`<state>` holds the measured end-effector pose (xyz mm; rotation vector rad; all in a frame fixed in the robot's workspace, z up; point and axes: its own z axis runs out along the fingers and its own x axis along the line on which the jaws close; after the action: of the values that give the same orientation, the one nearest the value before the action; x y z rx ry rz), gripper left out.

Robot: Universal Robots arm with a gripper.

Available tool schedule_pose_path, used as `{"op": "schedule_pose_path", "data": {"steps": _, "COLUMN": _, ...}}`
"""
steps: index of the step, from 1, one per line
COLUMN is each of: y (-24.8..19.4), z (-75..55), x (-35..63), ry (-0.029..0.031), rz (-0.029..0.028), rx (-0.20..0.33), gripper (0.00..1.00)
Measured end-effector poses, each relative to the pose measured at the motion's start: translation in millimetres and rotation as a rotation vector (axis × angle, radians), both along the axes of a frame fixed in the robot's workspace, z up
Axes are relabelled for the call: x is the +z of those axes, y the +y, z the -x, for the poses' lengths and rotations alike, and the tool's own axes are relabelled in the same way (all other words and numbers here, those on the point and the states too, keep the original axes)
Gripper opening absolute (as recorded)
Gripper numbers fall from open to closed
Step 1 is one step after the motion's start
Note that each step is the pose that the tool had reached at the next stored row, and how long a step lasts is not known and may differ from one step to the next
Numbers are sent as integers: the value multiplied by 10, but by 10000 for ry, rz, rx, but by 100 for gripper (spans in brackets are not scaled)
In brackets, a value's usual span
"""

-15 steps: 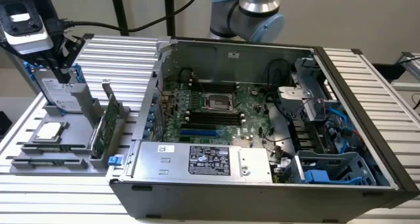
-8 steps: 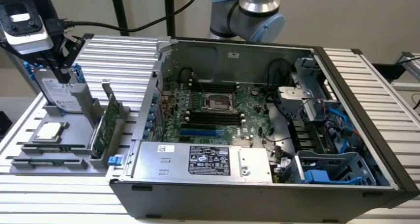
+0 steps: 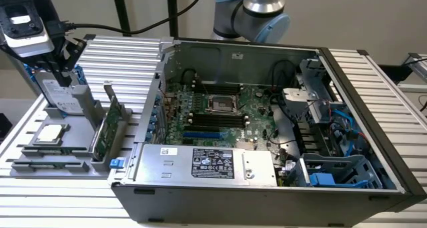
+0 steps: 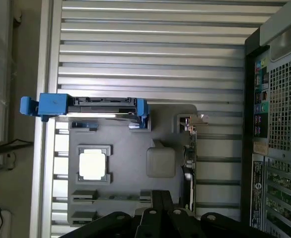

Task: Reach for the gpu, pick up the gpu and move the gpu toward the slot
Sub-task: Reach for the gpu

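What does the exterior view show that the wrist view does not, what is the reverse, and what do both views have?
Exterior view: the inside of the open computer case, with the motherboard and the power supply.
Wrist view: the outer side of the case's rear panel, perforated and with ports.
Both: the grey holder carrying the gpu standing on edge, the hard drive with blue rails, and the processor chip.

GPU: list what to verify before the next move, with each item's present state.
1. gpu upright on edge in the gray holder: ok.
2. hand on the gpu: not ok; it is apart from it, nearer the hard drive.
3. Computer case open, motherboard exposed: ok.
4. Slot free: ok.
5. Processor chip apart from the gpu: ok.
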<state>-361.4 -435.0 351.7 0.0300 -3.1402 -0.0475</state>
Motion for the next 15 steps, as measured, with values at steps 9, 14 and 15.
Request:
{"op": "schedule_pose_path", "data": {"steps": 9, "y": -182, "z": -224, "x": -58, "ry": 1, "rz": 17, "rx": -1, "gripper": 11}}
{"op": "schedule_pose_path", "data": {"steps": 14, "y": -194, "z": -407, "x": -106, "ry": 1, "rz": 40, "rx": 0, "gripper": 11}}
{"op": "schedule_pose_path", "data": {"steps": 15, "y": -194, "z": -409, "x": -110, "ry": -2, "rz": 47, "rx": -1, "gripper": 11}}
